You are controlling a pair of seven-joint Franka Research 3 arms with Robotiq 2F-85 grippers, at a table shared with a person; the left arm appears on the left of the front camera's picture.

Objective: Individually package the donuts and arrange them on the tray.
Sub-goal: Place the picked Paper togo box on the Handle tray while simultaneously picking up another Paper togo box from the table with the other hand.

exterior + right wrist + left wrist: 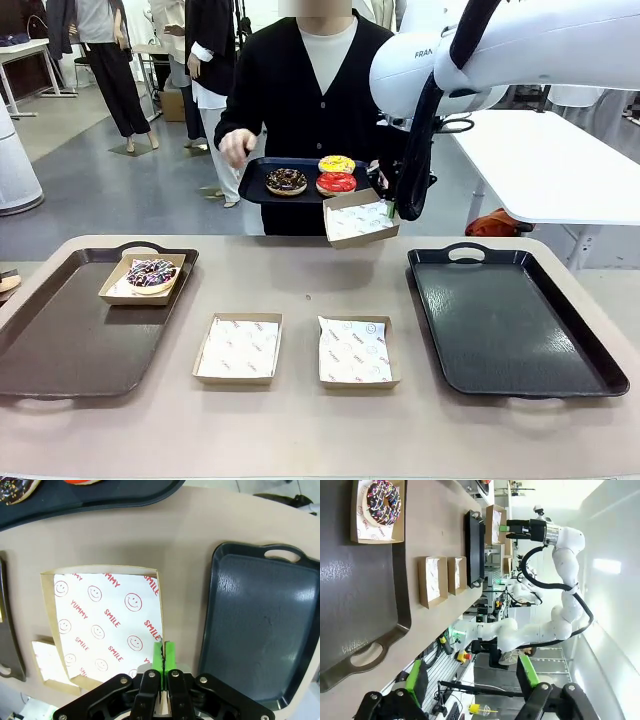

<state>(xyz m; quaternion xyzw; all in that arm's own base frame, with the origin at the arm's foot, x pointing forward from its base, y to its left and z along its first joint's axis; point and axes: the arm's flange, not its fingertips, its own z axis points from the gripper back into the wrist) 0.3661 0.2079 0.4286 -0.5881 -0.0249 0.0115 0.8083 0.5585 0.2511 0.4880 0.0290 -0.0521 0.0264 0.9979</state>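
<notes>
Look, right claw [163,655] nipped shut on the flimsy box [100,620] at its rim; left claw [472,677] wide, empty. The donuts [336,183] look soft, sticky: lift from beneath.

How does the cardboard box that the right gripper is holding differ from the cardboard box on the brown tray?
The paper-lined cardboard box pinched by the right gripper is empty; the matching box on the brown tray holds a chocolate donut with white-purple drizzle. The gripped one is lifted off the table; the other rests flat on its tray. Both are shallow brown boxes with printed white liners.
</notes>
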